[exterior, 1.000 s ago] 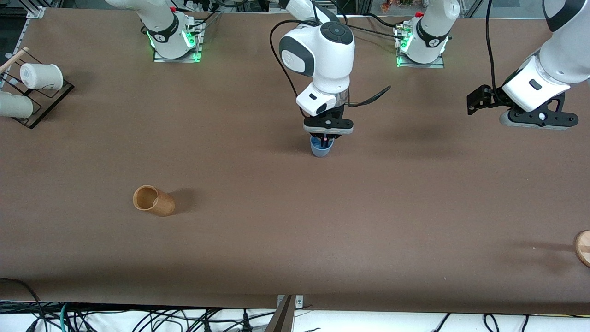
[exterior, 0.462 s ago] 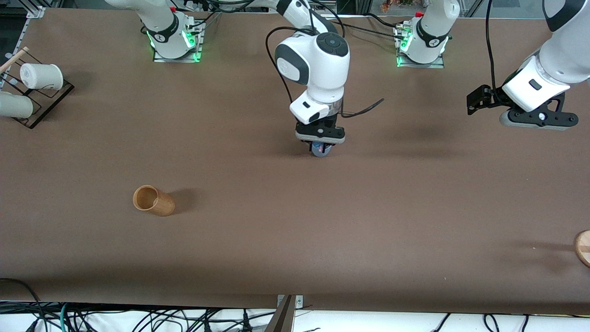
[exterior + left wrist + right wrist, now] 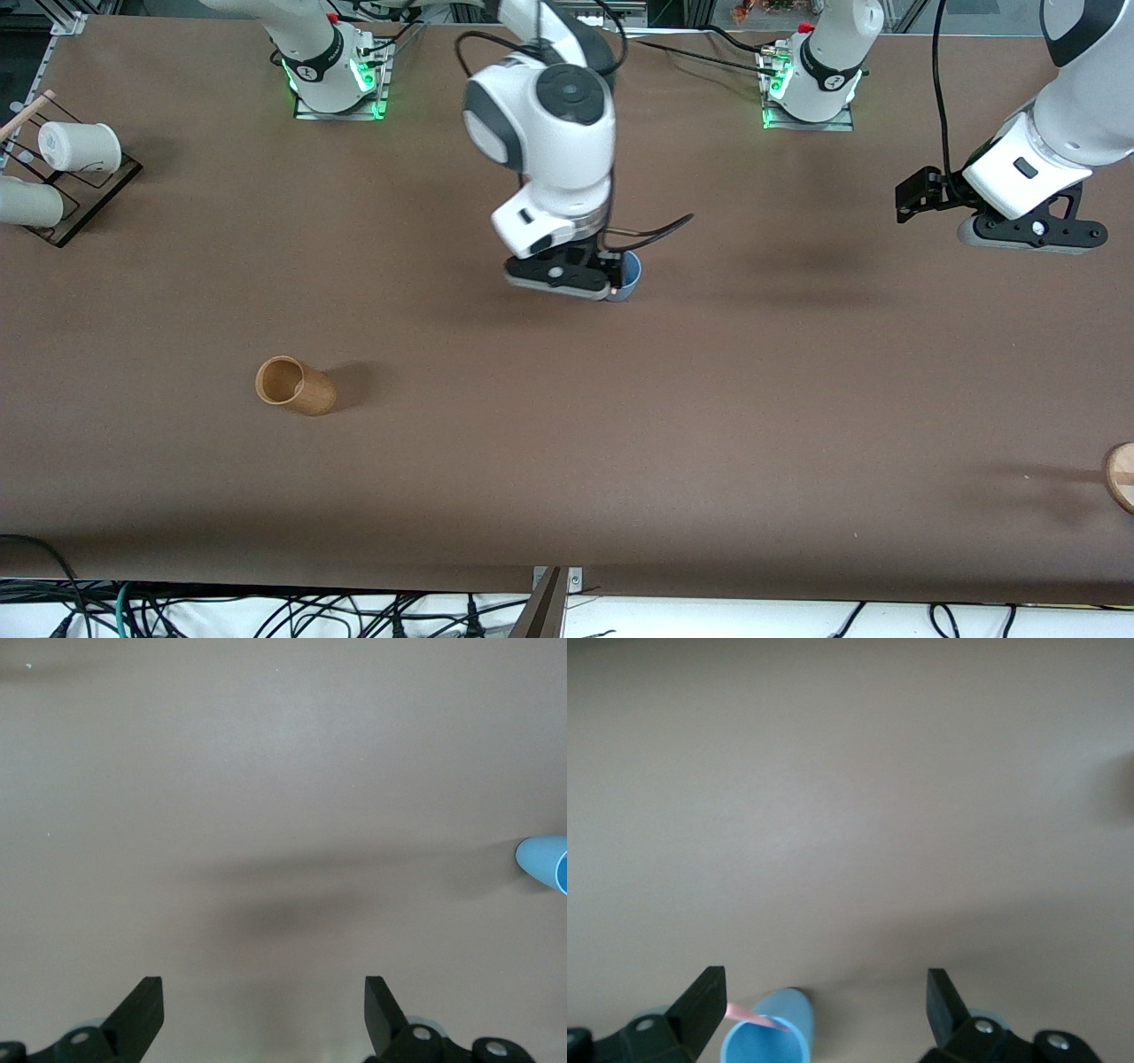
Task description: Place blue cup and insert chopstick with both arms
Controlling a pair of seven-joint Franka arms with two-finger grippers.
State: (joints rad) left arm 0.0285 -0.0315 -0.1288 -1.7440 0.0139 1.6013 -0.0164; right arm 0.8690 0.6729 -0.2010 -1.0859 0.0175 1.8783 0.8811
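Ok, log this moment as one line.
right gripper: open, above cup | chopstick: in cup, leaning on rim | cup: upright, mid-table | left gripper: open, waiting over bare table at left arm's end

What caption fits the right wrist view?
Open right gripper above the table, the chopstick resting in the blue cup.

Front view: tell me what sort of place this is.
Most likely a robotics lab bench. Two white arms are bolted to a brown table, loose cables hang along its edge, and the only props are practice items: a blue cup, a brown cup and white cups on a rack.
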